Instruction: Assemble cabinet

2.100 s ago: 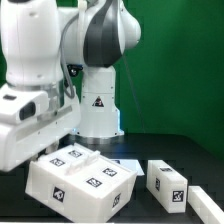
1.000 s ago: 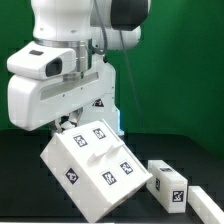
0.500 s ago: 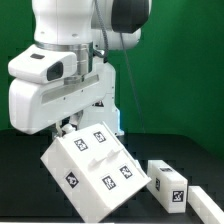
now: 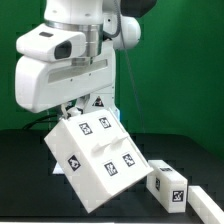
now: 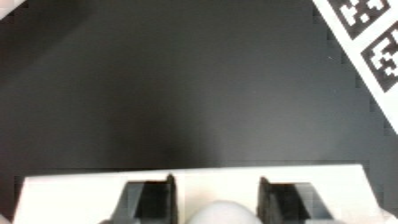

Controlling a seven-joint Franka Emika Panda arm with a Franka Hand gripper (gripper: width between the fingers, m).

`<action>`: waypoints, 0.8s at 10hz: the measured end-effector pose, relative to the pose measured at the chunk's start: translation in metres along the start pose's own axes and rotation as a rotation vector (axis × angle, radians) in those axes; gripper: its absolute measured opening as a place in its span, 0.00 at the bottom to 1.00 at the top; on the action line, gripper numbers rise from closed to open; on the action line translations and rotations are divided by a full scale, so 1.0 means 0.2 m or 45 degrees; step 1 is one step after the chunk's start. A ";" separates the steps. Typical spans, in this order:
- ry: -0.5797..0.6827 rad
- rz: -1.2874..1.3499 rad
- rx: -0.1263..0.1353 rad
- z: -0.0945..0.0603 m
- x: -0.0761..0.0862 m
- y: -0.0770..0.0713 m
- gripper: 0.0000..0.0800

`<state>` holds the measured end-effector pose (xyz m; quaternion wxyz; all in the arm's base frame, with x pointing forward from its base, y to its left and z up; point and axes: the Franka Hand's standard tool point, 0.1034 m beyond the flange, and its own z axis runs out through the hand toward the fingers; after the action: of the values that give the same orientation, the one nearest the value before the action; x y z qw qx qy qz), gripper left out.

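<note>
The cabinet (image 4: 100,155), a white box with several black-and-white tags, hangs tilted above the black table, one corner pointing down. My gripper (image 4: 70,112) holds it at its upper edge on the exterior view's left, shut on the box's round white knob. In the wrist view the cabinet's white edge (image 5: 71,188) runs across the picture, and my gripper (image 5: 217,184) has a dark finger on either side of the knob. The fingertips themselves are hidden behind the box in the exterior view.
A small white tagged block (image 4: 168,184) lies on the table at the exterior view's right. A second white piece (image 4: 211,206) lies to its right, nearer the camera. The marker board (image 5: 370,40) shows in the wrist view's corner.
The cabinet was flat on the table two seconds ago. It is now lifted and tilted, and over the last second the arm has carried it toward the exterior view's right and turned it further.
</note>
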<state>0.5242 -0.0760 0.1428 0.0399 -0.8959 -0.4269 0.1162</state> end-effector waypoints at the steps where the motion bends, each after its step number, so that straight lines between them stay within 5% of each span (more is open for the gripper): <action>1: -0.003 0.000 0.005 0.01 -0.01 0.00 0.27; 4: -0.012 0.022 0.003 0.01 -0.01 0.00 0.27; 6: -0.053 0.142 -0.033 -0.07 -0.02 -0.03 0.27; 8: -0.112 0.307 -0.008 -0.06 0.00 -0.07 0.27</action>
<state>0.5159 -0.0664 0.1570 0.0041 -0.9349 -0.3179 0.1578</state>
